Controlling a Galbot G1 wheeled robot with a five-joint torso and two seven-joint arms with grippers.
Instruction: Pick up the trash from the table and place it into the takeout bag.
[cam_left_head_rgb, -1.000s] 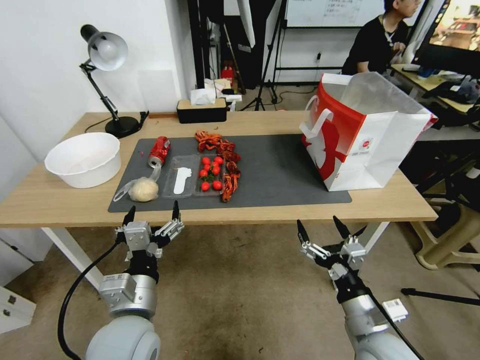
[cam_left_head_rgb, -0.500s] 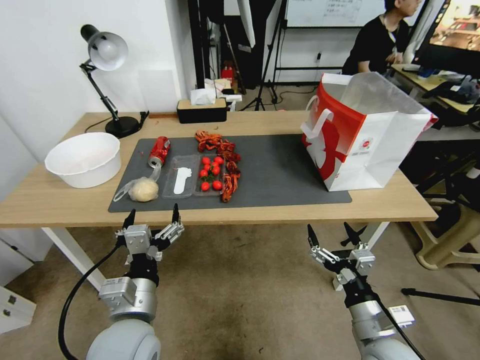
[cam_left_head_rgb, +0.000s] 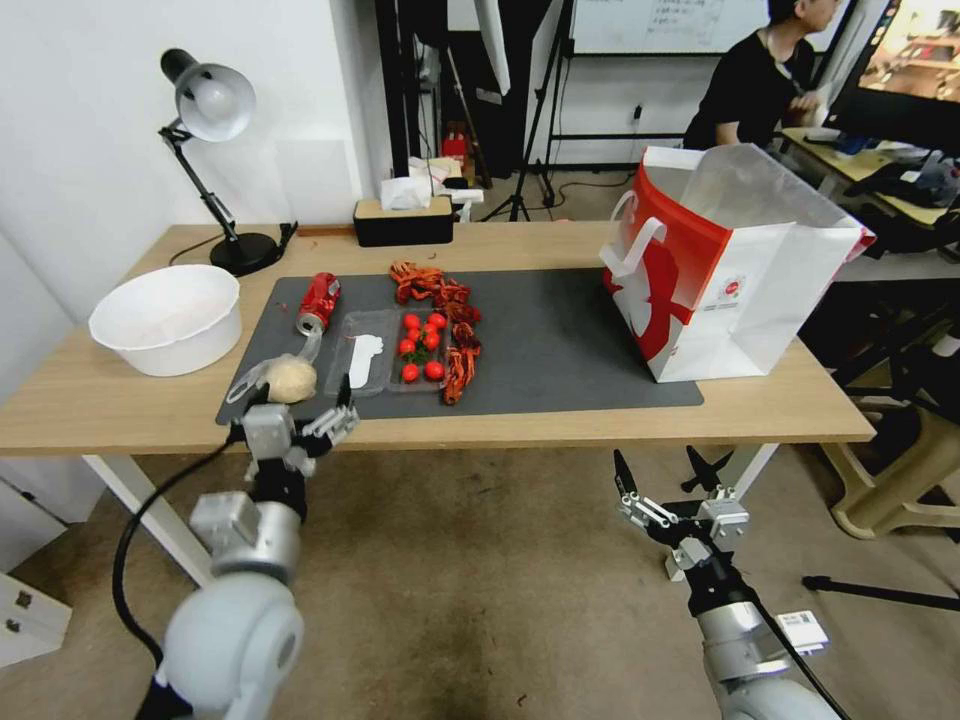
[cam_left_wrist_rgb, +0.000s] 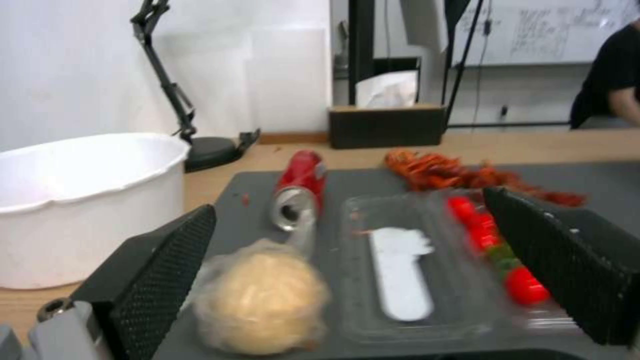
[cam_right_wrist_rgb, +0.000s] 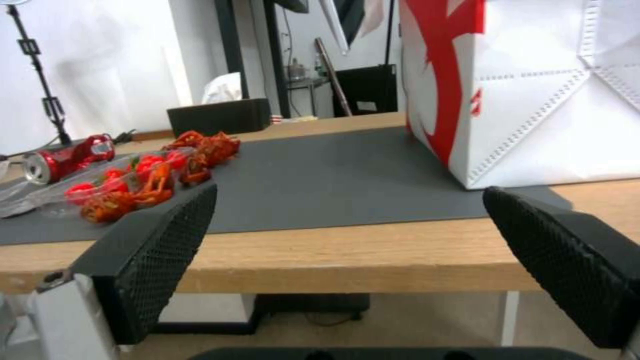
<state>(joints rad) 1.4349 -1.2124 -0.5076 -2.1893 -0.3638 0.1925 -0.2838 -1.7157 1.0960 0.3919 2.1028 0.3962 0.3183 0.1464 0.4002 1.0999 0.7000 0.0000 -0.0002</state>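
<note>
Left gripper (cam_left_head_rgb: 297, 395) spread wide, empty, at desk (cam_left_head_rgb: 120, 400) edge facing bagged beige lump (cam_left_head_rgb: 288, 379). Right gripper (cam_left_head_rgb: 662, 462) wide open, empty, below desk.

My left gripper (cam_left_head_rgb: 297, 395) hovers spread just before the clear bag with beige lump (cam_left_head_rgb: 284, 378) (right gripper (cam_left_head_rgb: 658, 462) low, open).

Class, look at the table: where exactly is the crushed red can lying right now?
In the head view the crushed red can lies on its side at the left end of the dark mat, between the white bowl and the clear tray.
</note>
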